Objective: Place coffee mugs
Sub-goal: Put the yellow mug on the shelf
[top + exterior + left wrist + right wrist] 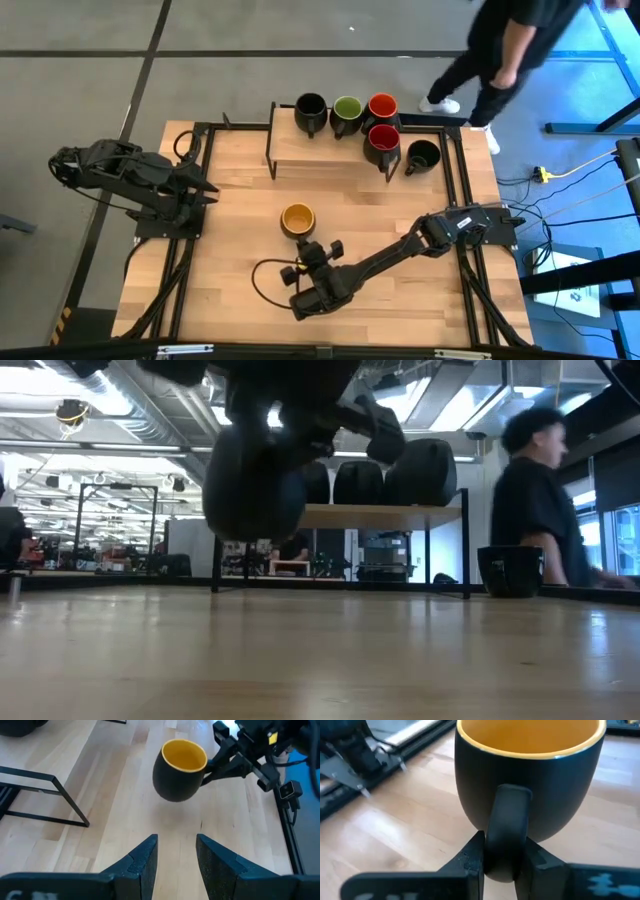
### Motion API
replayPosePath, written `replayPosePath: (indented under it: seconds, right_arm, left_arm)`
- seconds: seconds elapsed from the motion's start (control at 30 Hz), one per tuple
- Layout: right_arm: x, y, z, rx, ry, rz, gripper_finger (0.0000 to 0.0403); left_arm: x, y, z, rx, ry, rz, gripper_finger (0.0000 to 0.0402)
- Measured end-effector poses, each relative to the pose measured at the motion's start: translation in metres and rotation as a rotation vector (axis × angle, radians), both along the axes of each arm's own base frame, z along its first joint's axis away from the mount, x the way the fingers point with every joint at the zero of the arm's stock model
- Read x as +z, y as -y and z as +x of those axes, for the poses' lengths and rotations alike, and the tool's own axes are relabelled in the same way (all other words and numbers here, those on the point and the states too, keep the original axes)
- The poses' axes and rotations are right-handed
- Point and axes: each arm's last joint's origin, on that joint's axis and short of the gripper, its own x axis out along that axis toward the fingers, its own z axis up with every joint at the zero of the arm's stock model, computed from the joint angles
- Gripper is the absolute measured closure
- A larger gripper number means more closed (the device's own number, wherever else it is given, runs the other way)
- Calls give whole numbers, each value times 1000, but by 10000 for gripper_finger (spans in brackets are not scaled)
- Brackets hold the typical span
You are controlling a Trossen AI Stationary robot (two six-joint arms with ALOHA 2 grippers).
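the yellow mug [298,218] sits near the middle of the high view, upright, black outside with a yellow inside, lifted clear of the table [240,290] as the low view shows it hanging above the boards. the right gripper [311,249] pinches its handle [505,832], one finger on each side, reaching in from the lower centre of the high view with the arm trailing off to the right.

the other mugs are at the top of the high view. on the small shelf [290,150] stand the black mug [311,112], the green mug [347,112] and the red mug [382,108] in a row. the second red mug [383,143] stands just below that row, at the shelf's right end, and the second black mug [423,155] is to its right, on the table.

the left gripper [176,862] waits at the left edge of the high view, its fingers spread apart with nothing between them, pointing toward the yellow mug.

a person [505,50] in dark clothes stands beyond the table at the upper right of the high view.
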Motion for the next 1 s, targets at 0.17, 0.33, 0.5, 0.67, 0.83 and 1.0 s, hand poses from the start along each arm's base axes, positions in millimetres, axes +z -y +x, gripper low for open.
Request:
replayPosePath:
  seconds: [0.17,0.33,0.5,0.67,0.83,1.0]
  right_arm:
    - [6,2,-2,-22,26,-10,354]
    - [23,6,-15,-97,75,34,354]
    - [42,8,-33,-135,85,2,354]
    - [57,13,-43,-140,54,-18,354]
    - [72,23,-51,-184,67,-15,354]
    - [86,41,-60,-257,73,-24,354]
  left_arm:
    - [0,0,0,-9,-1,-7,273]
    - [0,0,0,-9,-2,-9,273]
    - [0,1,0,-22,-5,-19,273]
    - [0,1,0,-22,-5,-19,273]
    - [0,1,0,-17,-3,-15,273]
    - [1,1,1,-17,8,-17,273]
